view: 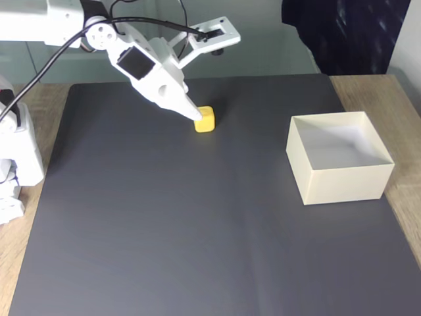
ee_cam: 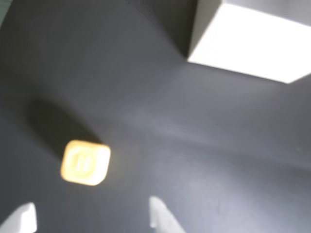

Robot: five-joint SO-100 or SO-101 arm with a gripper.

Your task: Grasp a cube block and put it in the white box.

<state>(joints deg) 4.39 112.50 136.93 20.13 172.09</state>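
The yellow cube block (ee_cam: 85, 162) lies on the dark mat, blurred, just ahead of my gripper (ee_cam: 92, 219) in the wrist view. The gripper is open: its two white fingertips (ee_cam: 22, 218) stand wide apart at the bottom edge, with the cube between their lines but beyond the tips. In the fixed view the gripper (view: 197, 114) points down at the cube block (view: 205, 120), one fingertip right at the cube's left side. The white box (view: 339, 178) stands open-topped and empty at the right of the mat; a corner of the white box (ee_cam: 252, 43) is at the wrist view's top right.
A dark grey mat (view: 197, 230) covers most of the wooden table (view: 404, 92). The arm's white base (view: 16, 158) stands at the left edge. A dark cloth (view: 342, 33) hangs behind the table's far right.
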